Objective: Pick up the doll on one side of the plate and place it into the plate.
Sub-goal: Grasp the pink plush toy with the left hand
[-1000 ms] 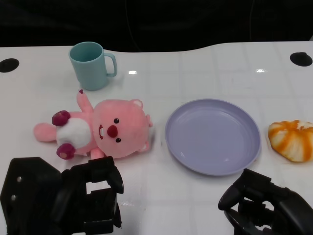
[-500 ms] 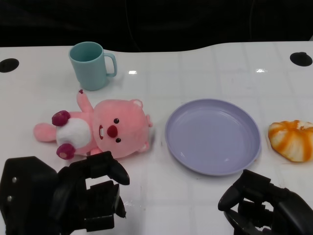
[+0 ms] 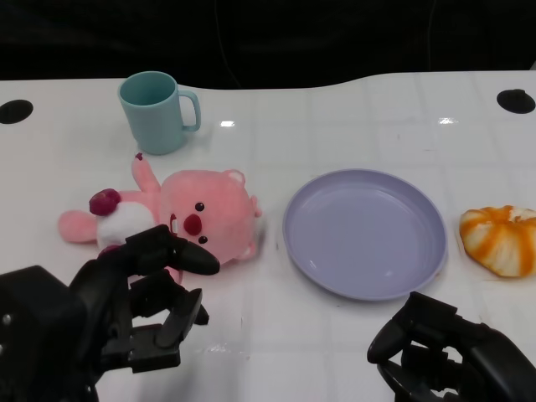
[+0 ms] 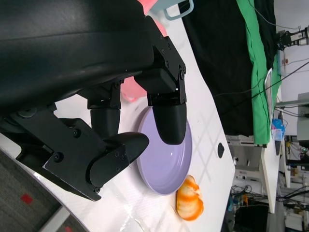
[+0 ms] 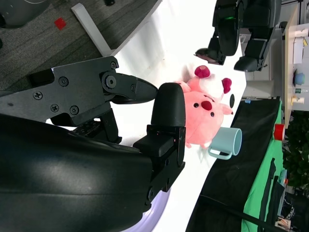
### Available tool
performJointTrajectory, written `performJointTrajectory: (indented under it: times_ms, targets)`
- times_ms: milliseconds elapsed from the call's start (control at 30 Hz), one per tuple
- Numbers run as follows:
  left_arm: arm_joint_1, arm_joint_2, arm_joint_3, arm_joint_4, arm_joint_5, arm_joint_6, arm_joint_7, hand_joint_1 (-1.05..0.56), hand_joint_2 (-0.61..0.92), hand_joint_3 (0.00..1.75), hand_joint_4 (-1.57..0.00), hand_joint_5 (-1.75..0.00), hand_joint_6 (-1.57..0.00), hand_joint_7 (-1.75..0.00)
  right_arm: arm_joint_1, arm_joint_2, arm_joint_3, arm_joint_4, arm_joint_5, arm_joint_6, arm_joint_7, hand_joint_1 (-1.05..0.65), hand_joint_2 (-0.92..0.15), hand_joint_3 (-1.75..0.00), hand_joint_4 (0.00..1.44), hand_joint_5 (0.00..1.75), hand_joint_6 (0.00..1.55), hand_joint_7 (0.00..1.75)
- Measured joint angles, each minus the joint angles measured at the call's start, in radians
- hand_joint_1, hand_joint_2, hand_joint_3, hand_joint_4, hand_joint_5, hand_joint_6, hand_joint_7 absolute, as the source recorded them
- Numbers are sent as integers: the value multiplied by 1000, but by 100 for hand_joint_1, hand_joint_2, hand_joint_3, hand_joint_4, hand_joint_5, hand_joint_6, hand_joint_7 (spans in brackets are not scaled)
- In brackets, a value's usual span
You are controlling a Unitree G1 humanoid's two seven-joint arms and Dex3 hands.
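— Where is the doll (image 3: 180, 224) found?

— Flat on the white table (image 3: 335, 117), it is seen lying on its back to the left of the purple plate (image 3: 364, 232), its head just beside the plate's rim. A teal mug (image 3: 157, 111) is set behind it, and an orange-and-white bun-like item (image 3: 500, 239) is placed to the right of the plate.

— How is the left hand (image 3: 126, 314) held?

— It is raised over the near edge of the doll, with its fingers (image 3: 180, 255) spread apart and nothing gripped between them. Whether the doll is touched by them cannot be told. From the left wrist view, the plate (image 4: 166, 154) is seen past the parted fingers.

— And the right hand (image 3: 448, 356)?

— It is kept raised at the near right, well apart from the doll, in front of the plate. Its fingers are curled inward, and nothing is held. From the right wrist view, the doll (image 5: 203, 104) and the mug (image 5: 226, 142) are seen beyond them.
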Motion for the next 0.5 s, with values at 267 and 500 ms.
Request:
performJointTrajectory:
  times_ms: [267,500]
  targets:
    - [-70,119,7,9,94,-102,-56,-32,88,28,-27,-98,-48,-28,-2,4,3,0,1,2,-2,-30,-92,-49,69,175,51,165]
    - [-170,264,-17,59,317,-190,-83,-50,92,11,-19,-77,-44,-12,-1,5,0,-1,5,7,-2,-29,-92,-49,68,175,50,165]
